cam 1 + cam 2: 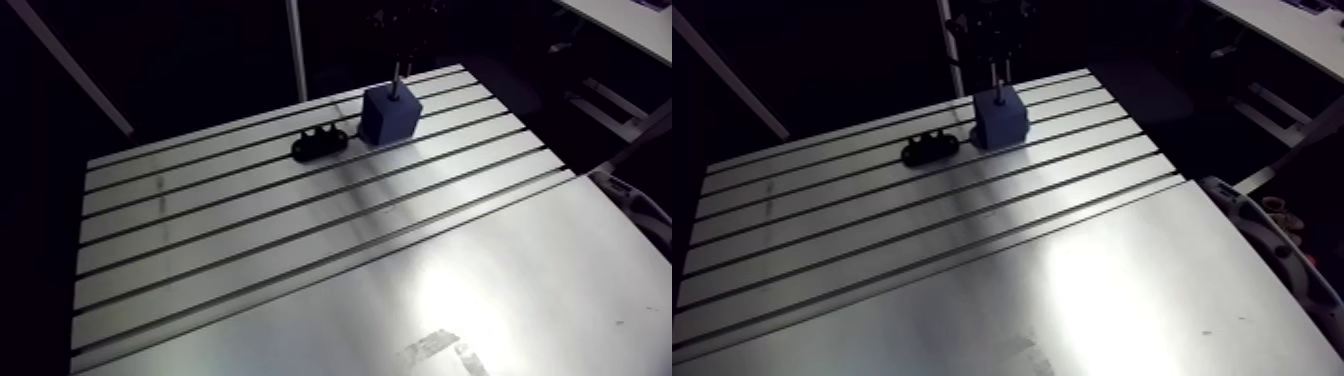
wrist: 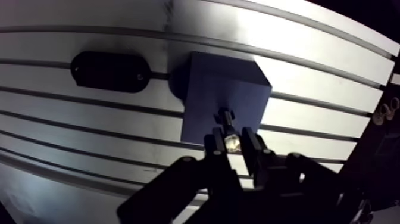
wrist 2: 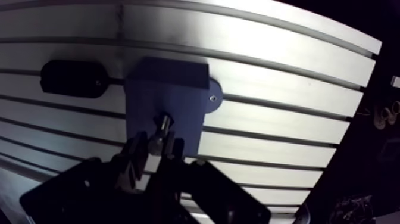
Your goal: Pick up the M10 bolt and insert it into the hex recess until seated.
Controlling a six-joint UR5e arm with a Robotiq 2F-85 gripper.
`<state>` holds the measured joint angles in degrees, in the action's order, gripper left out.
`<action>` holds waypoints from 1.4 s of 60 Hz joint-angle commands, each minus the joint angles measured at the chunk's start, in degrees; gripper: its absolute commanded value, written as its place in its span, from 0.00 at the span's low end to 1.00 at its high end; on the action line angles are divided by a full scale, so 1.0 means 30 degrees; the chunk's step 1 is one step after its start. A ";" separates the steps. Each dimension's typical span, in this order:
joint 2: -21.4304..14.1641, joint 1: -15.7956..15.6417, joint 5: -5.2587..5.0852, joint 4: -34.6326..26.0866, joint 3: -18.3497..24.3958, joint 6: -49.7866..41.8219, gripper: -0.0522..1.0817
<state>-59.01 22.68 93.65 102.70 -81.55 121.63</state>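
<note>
Right, the two-fingered black gripper (image 2: 231, 146) is clamped on the slim silver M10 bolt (image 2: 226, 119), holding it upright, presumably so it goes straight into the hex recess on top of the blue plastic block (image 2: 220, 83). The bolt's lower end is at the block's top face, but I can't tell how deep it sits, so I'd call it not yet seated. The black oval holder (image 2: 110, 71) lies just beside the block on the slotted aluminium table (image 1: 300, 260), out of the way.

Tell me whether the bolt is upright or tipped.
Upright: in the arm view the bolt rises straight from the top of the blue block, clamped by the gripper. How deep it sits, cannot tell.
</note>
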 commanded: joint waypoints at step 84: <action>0.0177 -0.0024 -0.0001 0.0541 -0.0333 -0.0011 0.67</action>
<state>-58.49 22.69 93.57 103.04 -82.31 121.57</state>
